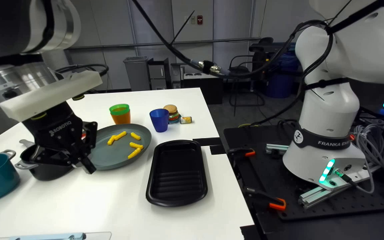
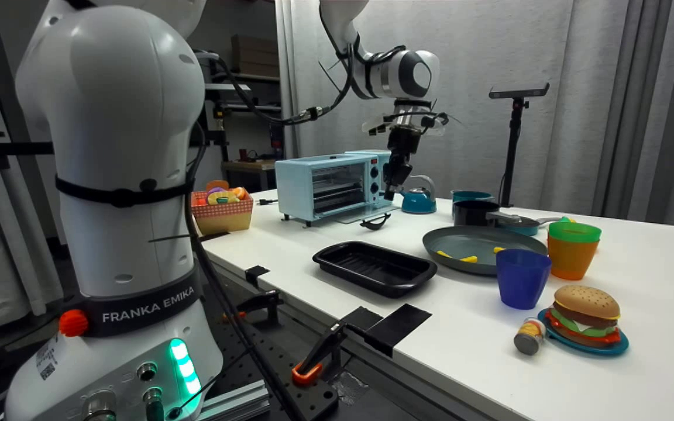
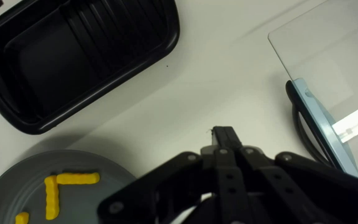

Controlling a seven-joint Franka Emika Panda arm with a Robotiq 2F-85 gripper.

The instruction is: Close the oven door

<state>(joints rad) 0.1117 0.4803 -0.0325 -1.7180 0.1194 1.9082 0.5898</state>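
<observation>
Hanging with its jaws together and nothing between them, the tool (image 3: 227, 137) is above the worktop (image 2: 281, 245) and apart from the oven door (image 3: 331, 77). That door lies folded forward from the base of the oven (image 2: 296, 190), with its handle (image 3: 310, 121) along the free edge, where lifting should take least effort. Whether that edge rests on the worktop or just clears it, the views are too poor to settle. Jaws set this way make one blunt tip, better suited, I judge, to hooking under or pushing up than to pinching. The baking tray (image 2: 375, 263) and pan (image 3: 82, 205) stand apart from the handle, probably leaving room for a low approach.
</observation>
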